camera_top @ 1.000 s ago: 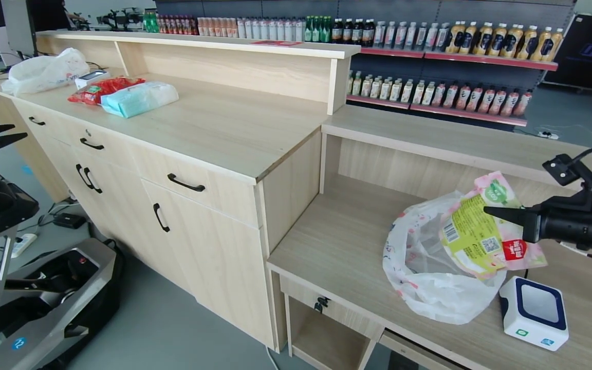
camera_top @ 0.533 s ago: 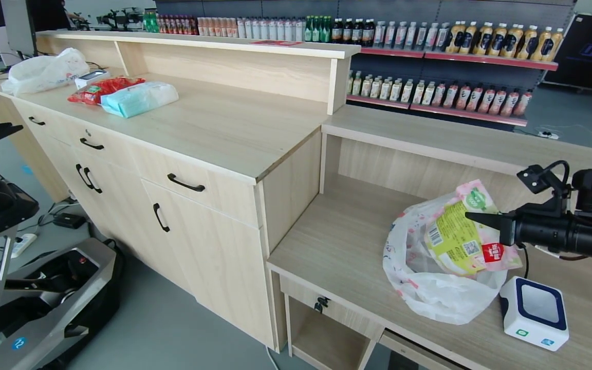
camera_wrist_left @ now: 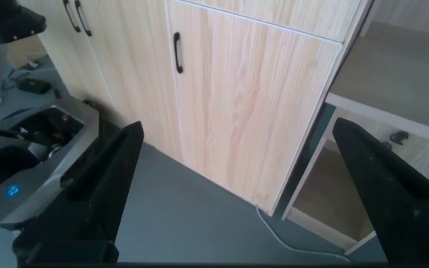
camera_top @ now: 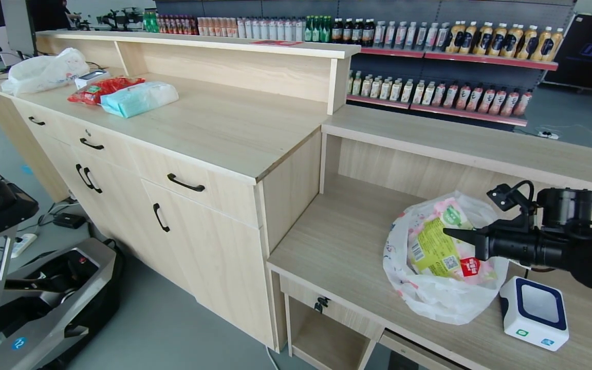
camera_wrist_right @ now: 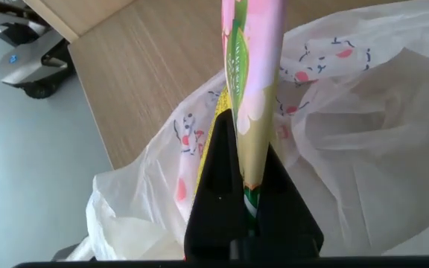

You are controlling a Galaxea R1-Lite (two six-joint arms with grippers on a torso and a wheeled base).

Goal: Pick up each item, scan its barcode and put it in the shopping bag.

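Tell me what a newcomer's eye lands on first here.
The right gripper, shut on a pink-and-green snack packet, holds it in the mouth of the white shopping bag on the lower desk. A white-and-blue scanner sits beside the bag, and rows of bottled drinks line the shelves behind.

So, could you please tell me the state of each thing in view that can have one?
right gripper: fingers shut on the snack packet.
left gripper: fingers open, holding nothing.
snack packet: gripped, partly inside the shopping bag.
shopping bag: mouth open, resting on the lower desk.
scanner: flat on the lower desk beside the shopping bag, window up.
cabinet doors: shut.
drawers: shut.
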